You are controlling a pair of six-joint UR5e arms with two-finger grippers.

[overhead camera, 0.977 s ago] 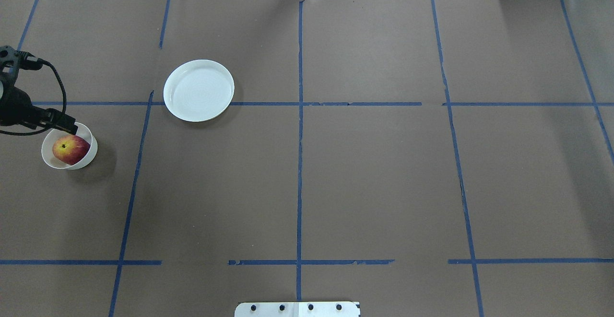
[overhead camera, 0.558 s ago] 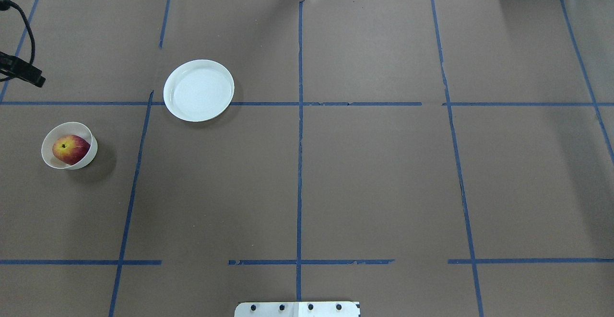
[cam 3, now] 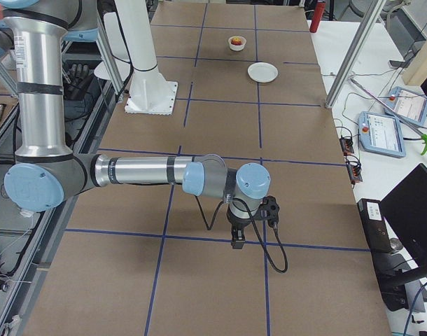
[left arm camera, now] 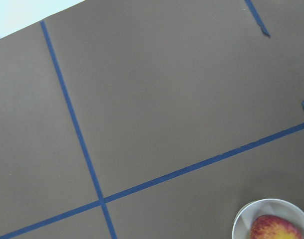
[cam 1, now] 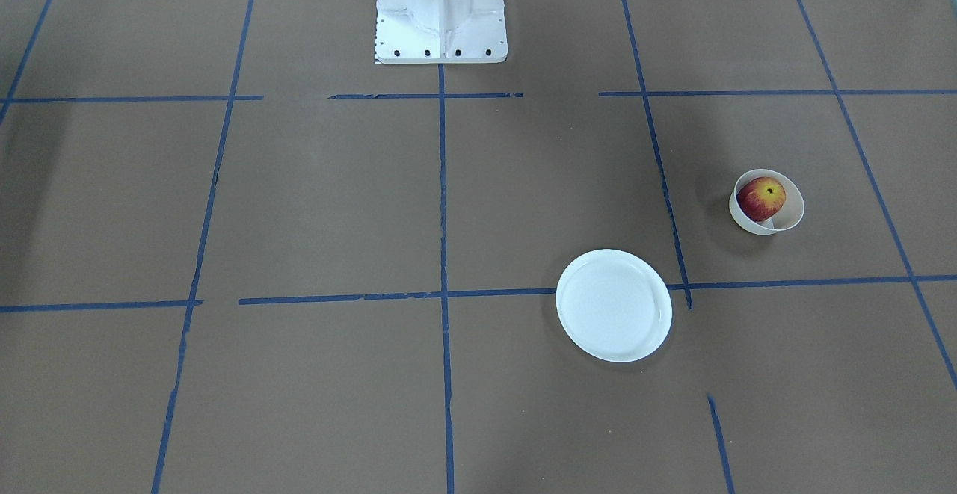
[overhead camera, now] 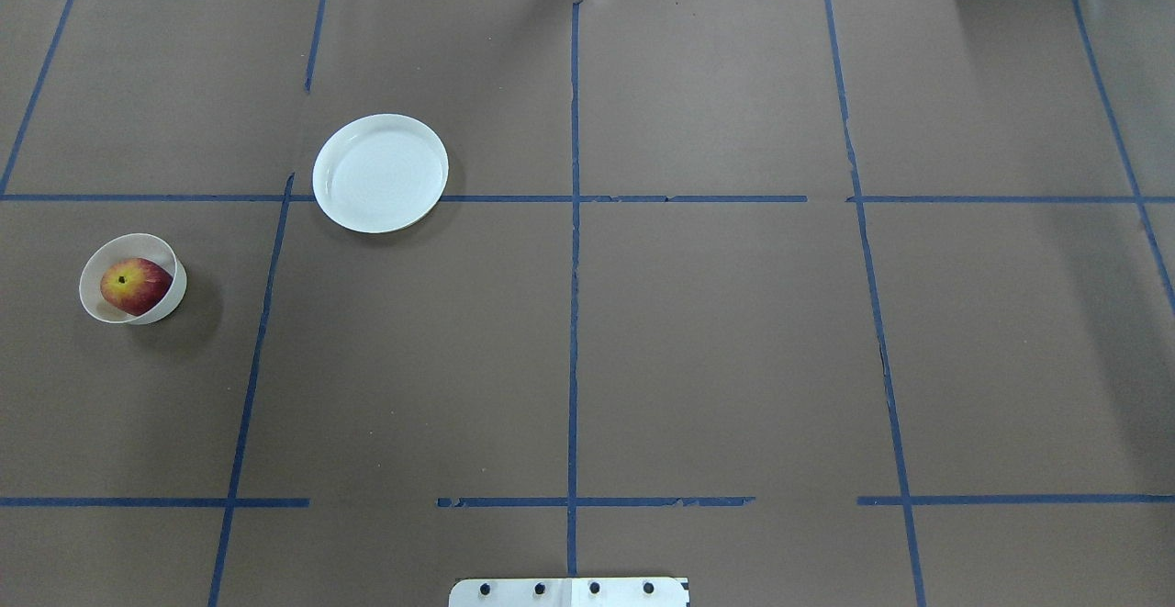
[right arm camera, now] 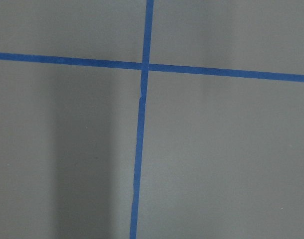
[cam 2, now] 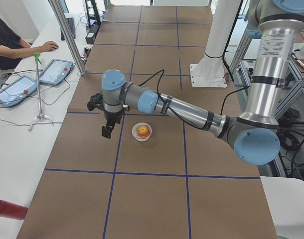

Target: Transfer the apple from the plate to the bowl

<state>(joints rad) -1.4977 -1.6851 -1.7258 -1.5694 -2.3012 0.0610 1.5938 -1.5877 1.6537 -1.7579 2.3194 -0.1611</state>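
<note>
Apple [overhead camera: 135, 286] in bowl [overhead camera: 89, 287], left side of counter [overhead camera: 698, 341]. Left gripper [cam 2: 106, 132] hangs near bowl, right gripper [cam 3: 236, 241] far off; cannot tell either's spread. Risk: stray swing clips bowl, spills apple

small round red apple [overhead camera: 136, 286] in small cream thin-walled bowl [overhead camera: 91, 293] | bowl just beside my left claw [cam 2: 106, 133], on its robot-base side | flat round white disposable plate [overhead camera: 380, 173] well apart from both
</note>
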